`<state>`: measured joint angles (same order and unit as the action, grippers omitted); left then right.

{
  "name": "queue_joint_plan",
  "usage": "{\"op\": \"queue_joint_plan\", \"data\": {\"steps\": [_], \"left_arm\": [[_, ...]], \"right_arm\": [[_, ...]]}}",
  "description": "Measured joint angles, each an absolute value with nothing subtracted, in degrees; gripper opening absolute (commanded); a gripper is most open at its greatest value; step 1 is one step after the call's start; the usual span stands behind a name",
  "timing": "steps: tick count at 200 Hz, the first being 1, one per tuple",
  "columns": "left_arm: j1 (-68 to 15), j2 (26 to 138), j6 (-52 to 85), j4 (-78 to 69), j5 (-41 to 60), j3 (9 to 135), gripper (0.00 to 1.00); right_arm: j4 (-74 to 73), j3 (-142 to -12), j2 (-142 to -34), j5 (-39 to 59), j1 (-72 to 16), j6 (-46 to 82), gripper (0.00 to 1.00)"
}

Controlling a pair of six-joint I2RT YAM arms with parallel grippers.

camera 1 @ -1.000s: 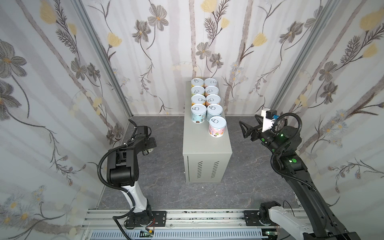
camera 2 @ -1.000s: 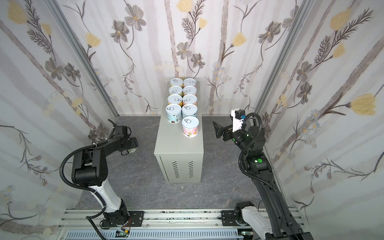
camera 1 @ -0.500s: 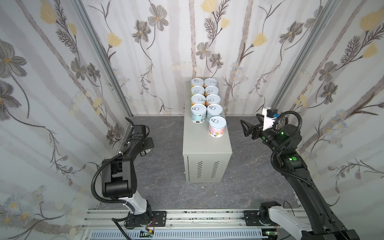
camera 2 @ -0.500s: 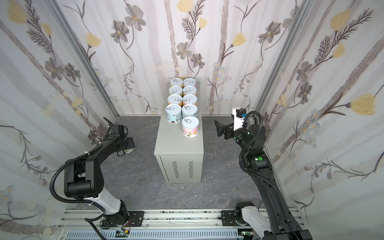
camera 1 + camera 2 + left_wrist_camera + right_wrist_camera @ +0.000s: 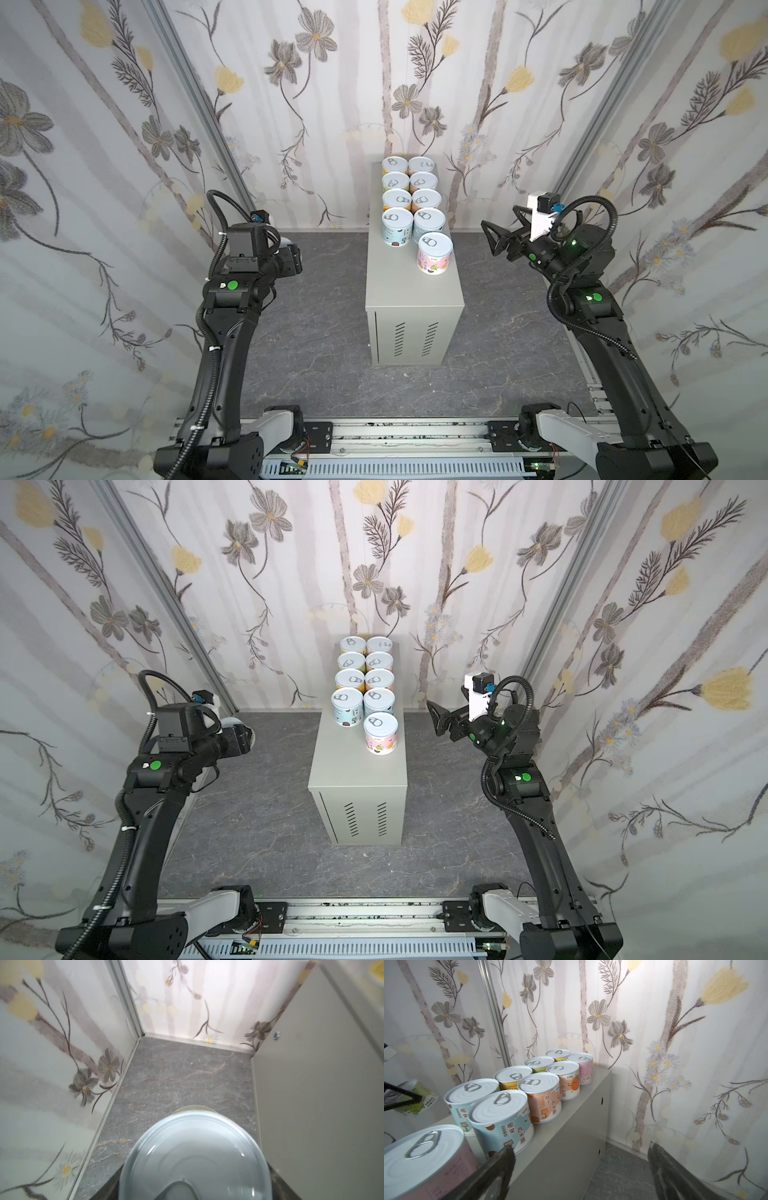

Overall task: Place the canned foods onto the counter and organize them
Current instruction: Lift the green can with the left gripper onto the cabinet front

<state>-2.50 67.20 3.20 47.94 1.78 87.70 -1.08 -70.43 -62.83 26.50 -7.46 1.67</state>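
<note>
One green can (image 5: 424,1095) sits in the left jaws; right jaws gape

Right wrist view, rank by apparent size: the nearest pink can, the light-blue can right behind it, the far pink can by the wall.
1. nearest pink can, cut off by the frame edge
2. light-blue can
3. far pink can

The order comes from nearness to the camera; real sizes look alike.

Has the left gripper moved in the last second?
Yes. Holding a green can, the left gripper has moved up in both top views, from nearer the counter's front edge to about level with the pink can.
</note>
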Motion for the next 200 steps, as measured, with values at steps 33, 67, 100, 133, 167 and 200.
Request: {"op": "queue_joint_plan", "data": {"steps": [33,67,100,133,167,200], "left_arm": [[-10.5,68.1,3.1,55.0,3.4,99.7,0.57],[-18.7,71.5,3.2,58.7,6.7,108.5,0.58],[-28.7,77.4,1.1,61.7,7.7,114.9,0.61],[-39.0,82.8,-1.5,65.0,4.3,119.0,0.64],[-44.5,86.7,-3.1,67.8,0.5,121.4,0.64],[-46.0,88.2,-4.2,68.4,-2.2,123.1,0.64]], "right_arm": [[-0.3,-71.2,-61.6,31.2,-7.4,1.1,1.00],[-0.1,-73.1,-59.9,37.4,-7.4,0.4,1.00],[-0.2,-73.3,-57.8,43.4,-7.4,1.5,1.00],[0.1,-73.3,-55.1,46.7,-7.6,2.5,1.00],[2.6,-72.7,-52.7,48.0,-7.9,2.3,1.00],[5.0,-72.3,-51.4,48.8,-8.7,1.4,1.00]]}}
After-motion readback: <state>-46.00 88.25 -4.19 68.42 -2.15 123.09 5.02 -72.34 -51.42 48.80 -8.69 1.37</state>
